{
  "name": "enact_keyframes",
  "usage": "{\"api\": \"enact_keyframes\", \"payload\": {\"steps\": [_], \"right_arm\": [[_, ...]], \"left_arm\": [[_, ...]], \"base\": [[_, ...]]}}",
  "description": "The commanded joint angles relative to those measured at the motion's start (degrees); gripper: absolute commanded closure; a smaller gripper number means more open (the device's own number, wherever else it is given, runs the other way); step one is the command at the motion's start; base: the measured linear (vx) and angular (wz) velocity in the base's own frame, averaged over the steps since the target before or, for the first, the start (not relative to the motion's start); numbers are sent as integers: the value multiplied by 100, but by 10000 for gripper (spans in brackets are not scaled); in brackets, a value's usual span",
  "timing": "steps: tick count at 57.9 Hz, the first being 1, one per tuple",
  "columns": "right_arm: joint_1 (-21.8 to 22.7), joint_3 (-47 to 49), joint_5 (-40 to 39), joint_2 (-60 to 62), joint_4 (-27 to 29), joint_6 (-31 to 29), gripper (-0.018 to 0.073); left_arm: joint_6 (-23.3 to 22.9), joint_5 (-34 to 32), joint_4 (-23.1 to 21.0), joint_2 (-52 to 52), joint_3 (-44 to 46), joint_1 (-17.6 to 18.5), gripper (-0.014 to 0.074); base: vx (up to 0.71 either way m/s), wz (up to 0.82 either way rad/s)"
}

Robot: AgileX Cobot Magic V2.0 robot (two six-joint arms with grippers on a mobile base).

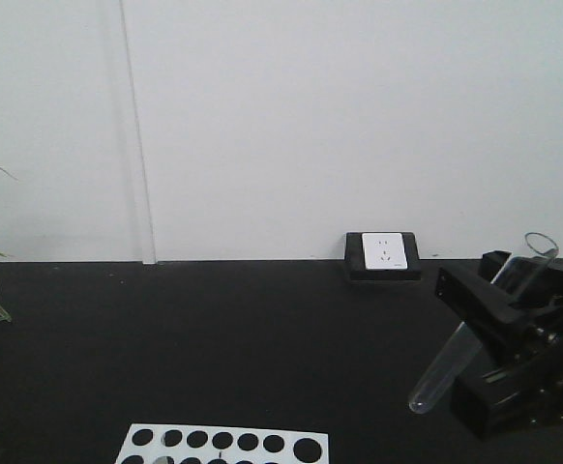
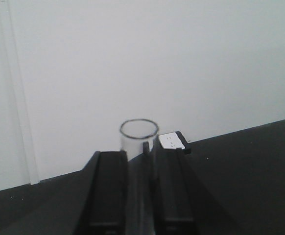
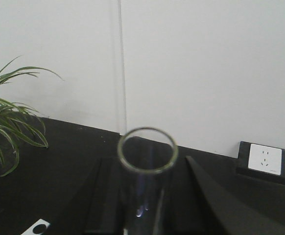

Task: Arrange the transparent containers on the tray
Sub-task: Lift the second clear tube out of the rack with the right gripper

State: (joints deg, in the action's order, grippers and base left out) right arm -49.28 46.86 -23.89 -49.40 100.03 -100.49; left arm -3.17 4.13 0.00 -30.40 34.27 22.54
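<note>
Each gripper holds one transparent container, a clear glass test tube. In the front view my right gripper (image 1: 480, 333) is at the right edge, shut on a tilted test tube (image 1: 456, 358), rounded bottom down-left above the black table and rim up-right. In the right wrist view that tube (image 3: 145, 205) stands between the fingers of the right gripper (image 3: 147, 169), its rim toward the camera. In the left wrist view my left gripper (image 2: 139, 156) is shut on another test tube (image 2: 139, 139), whose rim sticks out past the fingertips. The tray is in view at the bottom of the front view.
A white plate with round holes (image 1: 223, 447) lies at the front edge of the black table. A wall socket (image 1: 383, 253) sits at the back against the white wall. Plant leaves (image 3: 10, 117) reach in from the left.
</note>
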Motion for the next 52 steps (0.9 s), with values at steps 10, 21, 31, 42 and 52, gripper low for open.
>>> {"api": "enact_keyframes", "payload": {"steps": [10,21,31,42,52], "right_arm": [[8,152,312,-136,123,-102,358],[8,152,306,-154,129,-102,358],[8,152,306,-154,143,-97,358],[8,152,306,-154,143,-97,358],[8,152,306,-154,143,-97,358]], "left_arm": [[-10,-459,-52,-14,206,27,468],[-10,-495,-52,-14,206,27,468],[-10,-495,-52,-14,206,27,468],[-10,-495,-52,-14,206,27,468],[-10,-495,-52,-14,206,27,468]], "base": [[0,0],[0,0],[0,0],[0,0],[0,0]]}}
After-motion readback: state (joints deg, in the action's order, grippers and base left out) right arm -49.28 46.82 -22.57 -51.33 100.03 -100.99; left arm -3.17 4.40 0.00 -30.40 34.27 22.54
